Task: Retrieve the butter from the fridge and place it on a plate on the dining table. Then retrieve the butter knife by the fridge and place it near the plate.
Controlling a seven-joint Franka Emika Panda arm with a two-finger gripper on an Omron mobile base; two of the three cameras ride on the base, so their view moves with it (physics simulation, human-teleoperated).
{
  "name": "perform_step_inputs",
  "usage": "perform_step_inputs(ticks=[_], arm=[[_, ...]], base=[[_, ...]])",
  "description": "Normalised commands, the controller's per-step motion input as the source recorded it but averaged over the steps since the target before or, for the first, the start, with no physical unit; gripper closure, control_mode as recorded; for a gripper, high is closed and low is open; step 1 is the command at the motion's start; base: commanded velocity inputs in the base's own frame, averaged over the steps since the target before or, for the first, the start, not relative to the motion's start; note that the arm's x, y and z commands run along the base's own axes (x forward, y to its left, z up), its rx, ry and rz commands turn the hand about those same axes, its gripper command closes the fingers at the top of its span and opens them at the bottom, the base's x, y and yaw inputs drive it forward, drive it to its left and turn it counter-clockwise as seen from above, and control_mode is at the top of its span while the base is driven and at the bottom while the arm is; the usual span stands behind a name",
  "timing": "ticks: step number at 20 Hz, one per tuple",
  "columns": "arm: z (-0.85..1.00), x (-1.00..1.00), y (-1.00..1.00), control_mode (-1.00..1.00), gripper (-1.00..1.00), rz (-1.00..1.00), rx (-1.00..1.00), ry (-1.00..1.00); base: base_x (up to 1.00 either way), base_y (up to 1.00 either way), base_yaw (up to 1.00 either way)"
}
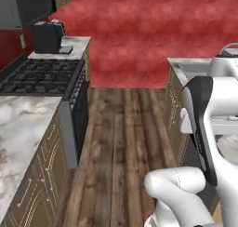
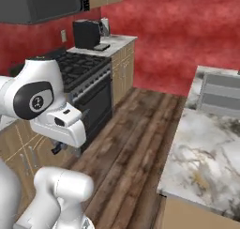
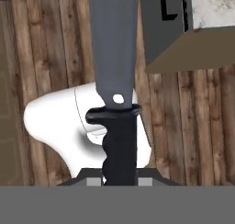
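Hand view: butter knife (image 3: pixel 117 103) clamped by its black handle in the closed gripper (image 3: pixel 119 182), blade jutting away over the wood floor (image 3: pixel 46 48) | carried clear of the stove (image 2: pixel 79 71) | likely bound for the dining table (image 2: pixel 206 148), to its right.

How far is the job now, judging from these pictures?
In hand: the pincer is shut on the butter knife, carried above the wood floor. Left: laying it near the plate. The butter step cannot be checked from here.
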Motion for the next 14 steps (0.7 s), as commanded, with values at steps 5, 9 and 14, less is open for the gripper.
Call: perform_step_inputs(ticks=[5, 9, 14], arm=[[0.0, 0.0, 0.0, 1.0, 1.0, 0.0, 0.0, 0.0], [0.0, 0.0, 0.0, 1.0, 1.0, 0.0, 0.0, 0.0], [0.0, 0.0, 0.0, 1.0, 1.0, 0.0, 0.0, 0.0]], base=[[0.86, 0.75, -0.59], [0.95, 0.62, -0.49], [1.0, 0.29, -0.14]])
